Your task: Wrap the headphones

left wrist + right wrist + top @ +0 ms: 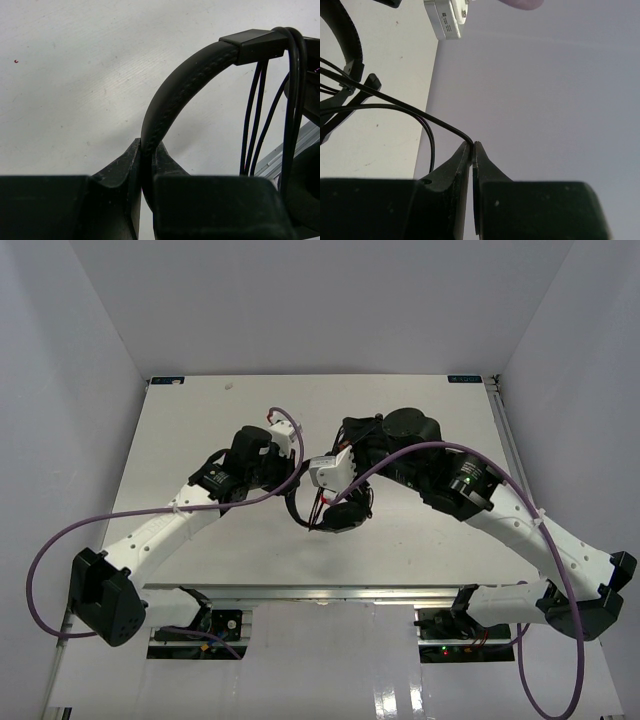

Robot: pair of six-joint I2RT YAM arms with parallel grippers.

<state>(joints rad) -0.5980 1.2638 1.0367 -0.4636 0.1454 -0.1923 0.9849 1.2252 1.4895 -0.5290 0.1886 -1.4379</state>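
From its base at the near edge, the left arm [160, 530] reaches forward and inward, forearm low over the desk [200, 410], with the wrist bent towards the middle. The right arm [520, 525] rises from its base on the other side to a raised elbow, then folds back inward, so the two wrists nearly meet over the middle of the desk. A purple cable [60, 540] loops loosely off each arm.

The left tool [146, 150] is closed narrow on the headphones [342, 512]. Its two fingers clamp the padded headband [185, 75], which stands edge-on between them (the stitching is plain in the wrist view). From the tool the headband arches up and to the right to a squared slider block [252, 42]. Several strands of the thin black cable [255, 115] hang from that block, just right of the tool.

The right tool [472, 147] is pinched fully together on that same cable, one strand caught right at its fingertips. From the pinch, strands run up and left, away from the tool. Another drops down along the left finger. Beyond the tips, up and to the left, are black parts of the headset and a small white camera housing [445, 20].

In the top view one earcup hangs dark between the two tools. I cannot tell whether it touches the desk. Beyond the tools are bare desk and the pale wall [545, 90].
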